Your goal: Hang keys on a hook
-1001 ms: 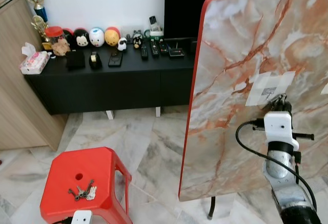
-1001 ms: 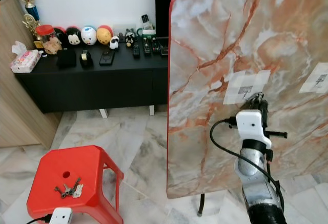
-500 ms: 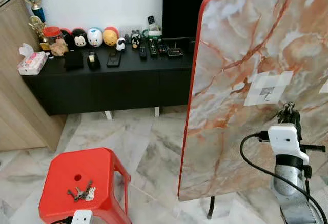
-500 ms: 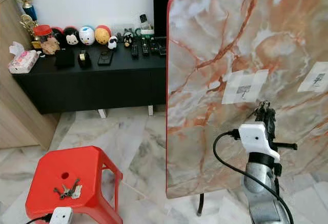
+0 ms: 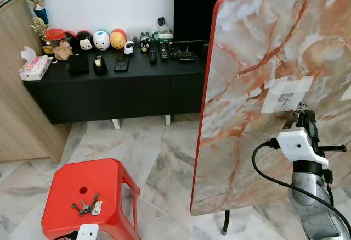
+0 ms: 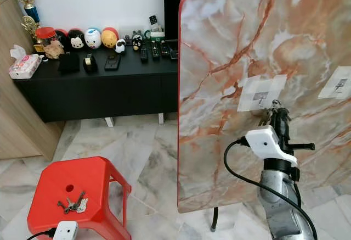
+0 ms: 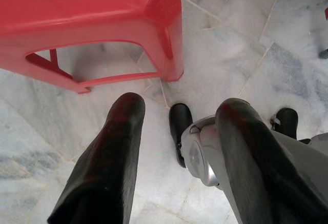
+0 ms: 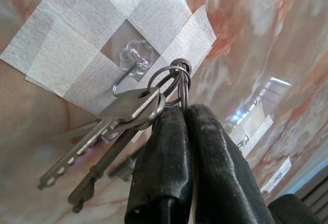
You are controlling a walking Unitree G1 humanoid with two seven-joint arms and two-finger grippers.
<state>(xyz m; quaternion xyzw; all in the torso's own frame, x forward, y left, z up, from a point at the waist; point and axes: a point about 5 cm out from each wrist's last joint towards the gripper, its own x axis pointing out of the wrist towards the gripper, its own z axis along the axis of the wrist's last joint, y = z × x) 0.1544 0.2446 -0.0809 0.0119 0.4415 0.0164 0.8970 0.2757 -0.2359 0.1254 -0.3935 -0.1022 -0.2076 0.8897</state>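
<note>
Centrally, the right gripper [image 8: 182, 112] is raised against an upright marble-patterned board [image 5: 258, 37], its two black fingers [image 8: 215, 167] pressed together on the ring of a bunch of keys [image 8: 110, 131]. That ring lies just beside a small clear hook [image 8: 130, 65] fixed to the board under strips of white tape [image 8: 77, 44]; whether the ring already sits over the hook's tip cannot be told, since the ring and the key blades overlap it. From the head camera the keys show as little more than a dark cluster above the white wrist housing. A second bunch of keys [image 5: 88, 206] lies on a red stool [image 5: 66, 188] on the marble floor [image 5: 159, 157], well apart from the board. The left gripper [image 7: 177, 131] hangs low beside the stool, fingers spread apart and holding nothing; the robot's feet show beyond them.
</note>
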